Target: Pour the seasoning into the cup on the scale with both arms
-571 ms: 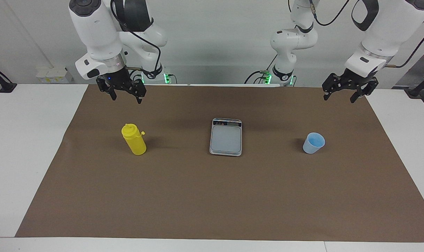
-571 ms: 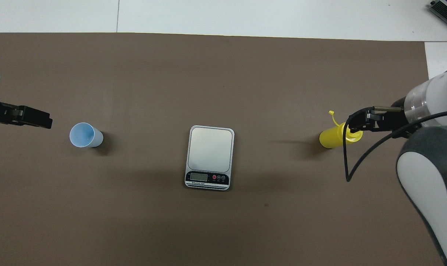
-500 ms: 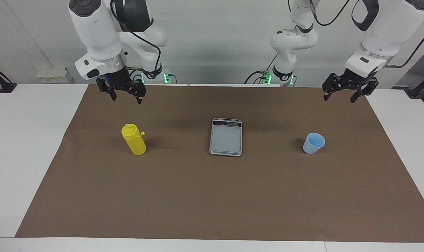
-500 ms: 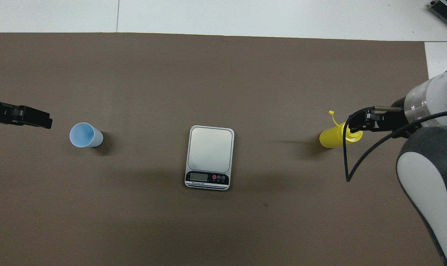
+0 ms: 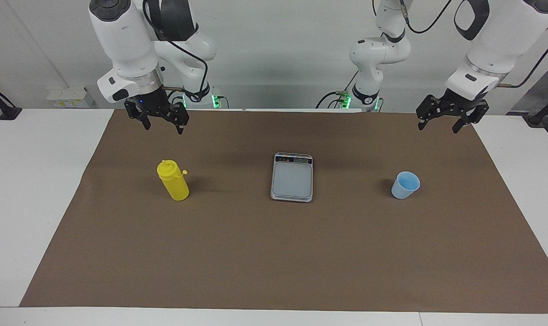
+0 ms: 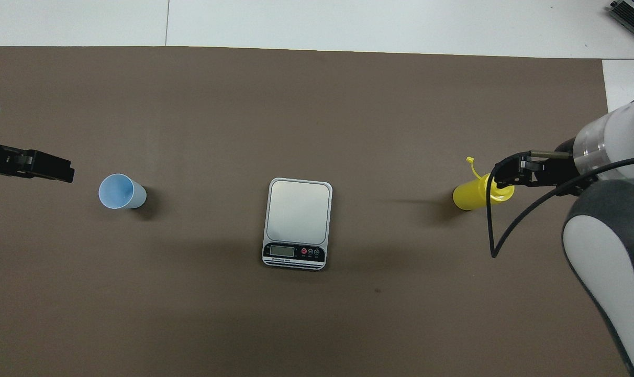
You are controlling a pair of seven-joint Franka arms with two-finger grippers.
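Observation:
The yellow seasoning bottle [image 5: 173, 181] stands upright on the brown mat toward the right arm's end; it also shows in the overhead view [image 6: 471, 195]. The silver scale [image 5: 292, 177] [image 6: 299, 220] lies at the middle, nothing on it, display strip toward the robots. The light blue cup [image 5: 405, 184] [image 6: 120, 191] stands upright on the mat toward the left arm's end. My right gripper [image 5: 163, 127] [image 6: 505, 178] hangs open and empty, high over the mat by the bottle, not touching it. My left gripper [image 5: 438, 129] [image 6: 49, 170] hangs open and empty over the mat's edge by the cup.
The brown mat [image 5: 274, 262] covers most of the white table [image 5: 29, 181]. A black cable [image 6: 497, 230] loops down from the right arm's wrist near the bottle.

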